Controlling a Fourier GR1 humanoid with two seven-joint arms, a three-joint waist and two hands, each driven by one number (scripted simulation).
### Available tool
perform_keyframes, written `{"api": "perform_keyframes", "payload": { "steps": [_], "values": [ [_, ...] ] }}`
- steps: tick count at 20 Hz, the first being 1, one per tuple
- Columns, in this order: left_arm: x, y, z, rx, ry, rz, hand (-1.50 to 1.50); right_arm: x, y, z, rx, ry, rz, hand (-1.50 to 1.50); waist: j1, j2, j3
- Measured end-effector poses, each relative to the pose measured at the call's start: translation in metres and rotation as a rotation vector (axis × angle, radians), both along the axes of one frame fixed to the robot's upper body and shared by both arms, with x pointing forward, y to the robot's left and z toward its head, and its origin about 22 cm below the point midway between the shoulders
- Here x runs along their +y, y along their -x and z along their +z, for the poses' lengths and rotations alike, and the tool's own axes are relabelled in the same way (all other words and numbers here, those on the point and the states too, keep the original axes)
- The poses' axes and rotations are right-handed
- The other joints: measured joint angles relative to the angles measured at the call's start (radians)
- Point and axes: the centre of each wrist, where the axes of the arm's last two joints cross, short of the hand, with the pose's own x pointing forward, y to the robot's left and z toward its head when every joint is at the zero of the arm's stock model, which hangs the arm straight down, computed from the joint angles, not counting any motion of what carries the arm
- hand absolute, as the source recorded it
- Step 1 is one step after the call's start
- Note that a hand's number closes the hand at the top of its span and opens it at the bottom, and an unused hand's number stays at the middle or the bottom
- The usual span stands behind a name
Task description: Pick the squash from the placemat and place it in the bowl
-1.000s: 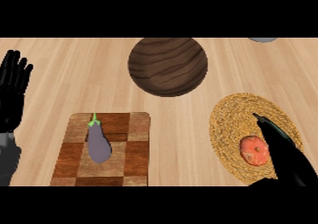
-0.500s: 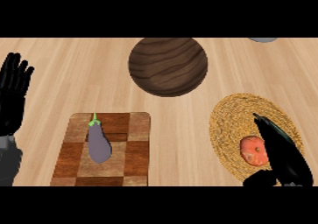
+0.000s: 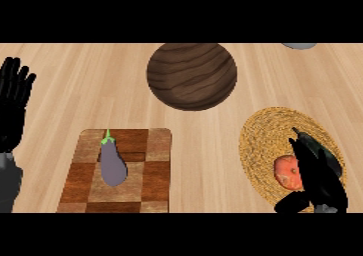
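my right hand over the squash on the placemat

the wooden counter [image 3: 80, 75] carries everything. toward its far edge, about midway across, sits the dark wooden bowl [image 3: 191, 75]. near the front right corner lies the round woven placemat [image 3: 269, 135], and near the front edge, left of centre, the checkered cutting board [image 3: 140, 175] with a purple eggplant [image 3: 112, 165] lying lengthwise on its left half, green stem pointing away from me. my left hand [image 3: 10, 107] rests at the counter's left edge, fingers straight and pointing up, holding nothing. my right hand [image 3: 317, 172] lies over the right part of the placemat, fingers stretched out straight toward the far edge, thumb low near the front edge, not closed round anything. the orange squash [image 3: 286, 171] sits on the placemat's front half, just beside my fingers on their left, partly hidden by them. a small grey object [image 3: 300, 45] shows at the far right edge.
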Motion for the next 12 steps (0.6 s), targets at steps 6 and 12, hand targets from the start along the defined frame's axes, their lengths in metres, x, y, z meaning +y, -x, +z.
{"api": "perform_keyframes", "payload": {
  "steps": [6, 12],
  "values": [
    [-0.004, 0.003, -0.002, 0.006, 0.0, -0.006, 0.0, -0.008, 0.002, -0.004, -0.091, 0.038, 0.047, 1.5, -0.002, -0.004, -0.004],
    [-0.006, -0.004, -0.003, -0.002, 0.0, -0.016, 0.0, -0.024, -0.024, 0.003, -0.122, 0.087, 0.139, 1.5, 0.011, 0.001, -0.003]
  ]
}}
